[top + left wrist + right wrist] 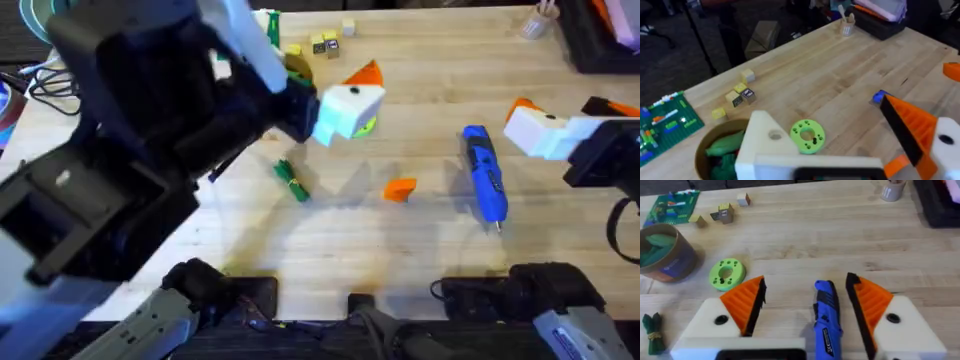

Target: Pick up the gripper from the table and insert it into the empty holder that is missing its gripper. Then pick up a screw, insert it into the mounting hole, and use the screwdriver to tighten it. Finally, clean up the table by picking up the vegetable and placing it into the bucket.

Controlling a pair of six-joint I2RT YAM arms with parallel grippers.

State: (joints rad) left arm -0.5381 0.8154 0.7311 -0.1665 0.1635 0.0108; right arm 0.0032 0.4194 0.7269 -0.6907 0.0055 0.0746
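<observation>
Gripper [400,189], loose and orange, is seen lying on the table [420,250] between the vegetable [291,181] and the screwdriver [484,183]. The left gripper [840,135], raised over the bucket [707,152], is held spread and empty, with one finger a bare white holder [765,137]. The right gripper [805,305] is spread astride the screwdriver, gripping nothing.

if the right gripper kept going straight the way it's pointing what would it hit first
Most likely the screwdriver: it lies on the table between the open fingers of the right gripper, pointing ahead. Depth is unclear, so this is a judgement.
</observation>
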